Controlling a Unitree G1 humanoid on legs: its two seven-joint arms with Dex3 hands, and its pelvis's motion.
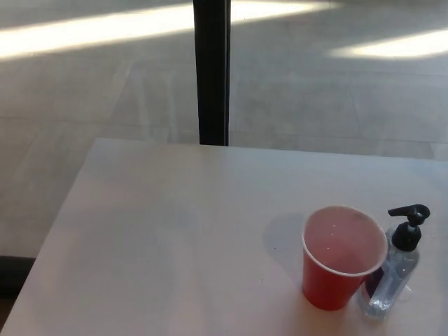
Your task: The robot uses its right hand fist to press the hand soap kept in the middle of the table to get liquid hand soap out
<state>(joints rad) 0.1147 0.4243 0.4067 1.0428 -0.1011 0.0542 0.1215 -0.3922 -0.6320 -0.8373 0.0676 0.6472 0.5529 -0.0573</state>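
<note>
I can't see my hands, so a blind push at the soap pump bottle (395,269) could tip the red cup (341,257) touching it.

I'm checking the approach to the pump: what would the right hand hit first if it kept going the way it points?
Cannot say: neither hand is in view. Only the soap bottle and red cup show.

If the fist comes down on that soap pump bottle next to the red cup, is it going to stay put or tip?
The soap bottle looks tall, narrow and clear plastic, so probably light and apt to tip under an off-centre press. Its black pump head is small with a spout to one side, likely easy to slip off. The red cup stands close beside it and would probably get knocked.
</note>
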